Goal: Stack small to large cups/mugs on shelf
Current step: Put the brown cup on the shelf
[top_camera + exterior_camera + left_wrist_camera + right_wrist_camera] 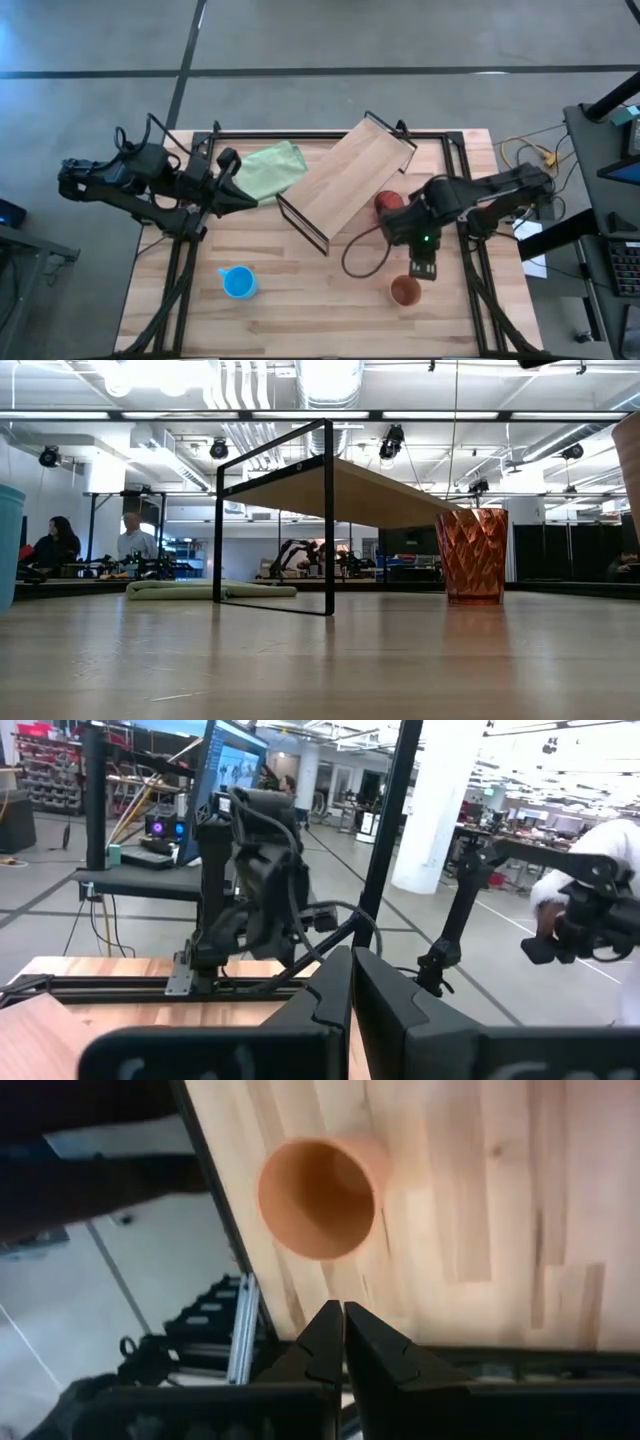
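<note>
The right gripper (424, 268) hangs well above the bench (320, 310), its fingers (335, 1342) pressed together and holding nothing; the orange-brown cup (405, 291) stands upright beyond their tips, apart from them. The red tumbler (388, 203) sits beside the shelf (350, 180), which stands at a slant mid-bench. The blue cup (238, 282) stands well apart at the near left. The left gripper (240, 196) waits by the green cloth (270, 168), fingers closed and empty. People (60, 545) sit in the room beyond.
</note>
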Controlling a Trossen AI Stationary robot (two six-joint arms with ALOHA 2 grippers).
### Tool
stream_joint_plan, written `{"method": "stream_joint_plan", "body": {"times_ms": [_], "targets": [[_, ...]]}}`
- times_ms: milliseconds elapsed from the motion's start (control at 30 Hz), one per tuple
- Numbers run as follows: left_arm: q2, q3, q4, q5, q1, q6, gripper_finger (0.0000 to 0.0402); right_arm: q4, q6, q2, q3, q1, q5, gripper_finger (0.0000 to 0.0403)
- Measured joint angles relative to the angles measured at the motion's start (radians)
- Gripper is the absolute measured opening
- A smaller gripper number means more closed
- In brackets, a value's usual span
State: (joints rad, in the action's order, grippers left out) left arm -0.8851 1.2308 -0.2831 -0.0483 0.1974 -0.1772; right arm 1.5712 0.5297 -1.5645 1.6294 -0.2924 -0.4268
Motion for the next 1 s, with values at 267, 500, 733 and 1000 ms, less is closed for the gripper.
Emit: {"method": "stream_joint_plan", "body": {"times_ms": [267,500,733,1000], "targets": [[0.036,0.000,-0.064,-0.003,0.000,0.000,0.0000,0.000,-0.005,-0.082,-0.036,-0.007,-0.014,0.0009],[0.068,0.000,-0.103,-0.003,0.000,0.001,0.0000,0.001,-0.002,-0.100,-0.036,-0.007,-0.052,0.0009],[0.045,0.000,-0.092,-0.002,-0.001,0.001,0.0000,-0.001,0.050,-0.083,-0.011,-0.007,-0.048,0.0009],[-0.050,0.000,-0.092,-0.002,-0.001,0.001,0.0000,-0.047,0.054,-0.081,0.051,-0.007,-0.043,0.0009]]}}
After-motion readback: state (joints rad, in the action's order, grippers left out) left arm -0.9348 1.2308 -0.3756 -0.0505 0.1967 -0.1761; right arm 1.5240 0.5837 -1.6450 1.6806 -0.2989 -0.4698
